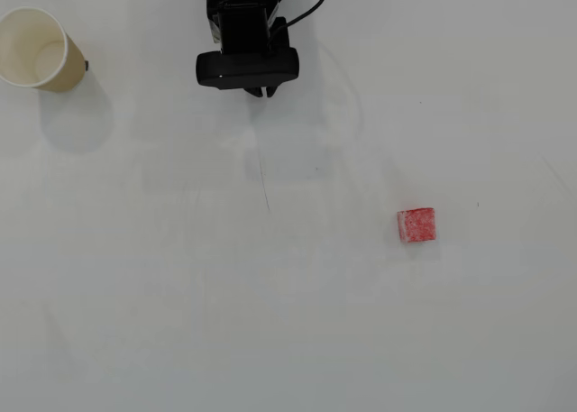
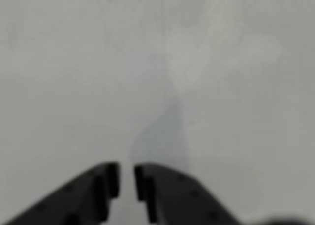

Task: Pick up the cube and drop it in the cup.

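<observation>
Now the white table (image 1: 270,322) is seen nearly bare, with the arm (image 1: 245,20) parked at the top edge of the overhead view. Off at the upper left the cup (image 1: 36,49) is stood upright, mouth open, well apart from everything. The gripper (image 2: 126,181) is held almost closed, only a thin slit left between the jaws in the wrist view, and nothing is gripped. Down at the lower right the cube (image 1: 416,225) is left lying alone on the table. For a clean pick, the jaws would need to be opened wider than the cube, swung across, squared to its faces, then lowered.
</observation>
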